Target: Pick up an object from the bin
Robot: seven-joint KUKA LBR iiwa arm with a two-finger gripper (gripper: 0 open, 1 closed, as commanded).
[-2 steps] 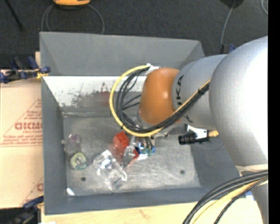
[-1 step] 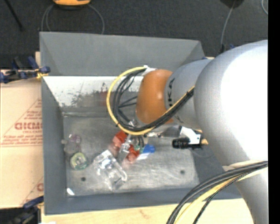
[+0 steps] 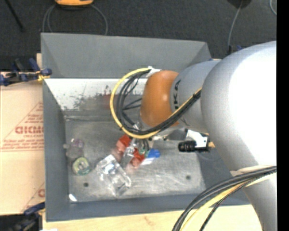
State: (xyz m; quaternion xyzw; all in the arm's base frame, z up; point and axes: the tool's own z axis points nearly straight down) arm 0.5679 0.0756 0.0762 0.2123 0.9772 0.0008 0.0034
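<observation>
The gripper (image 3: 131, 153) hangs low over the middle of the bin (image 3: 169, 175), under the arm's orange cover (image 3: 156, 102), and its tip sits in a small cluster of things. Whether it is apart, together or clamped on anything, I cannot tell, because the wrist and cables hide it. Closest to it is a red piece (image 3: 122, 143), just beside the tip on its upper left, with a second red piece (image 3: 136, 161) just below. A blue piece (image 3: 153, 154) lies near on the right. A crumpled clear wrapper (image 3: 114, 173) spreads out below and to the left. A small greenish ring (image 3: 81, 166) lies well apart to the left. I judge the red pieces the likeliest pick.
</observation>
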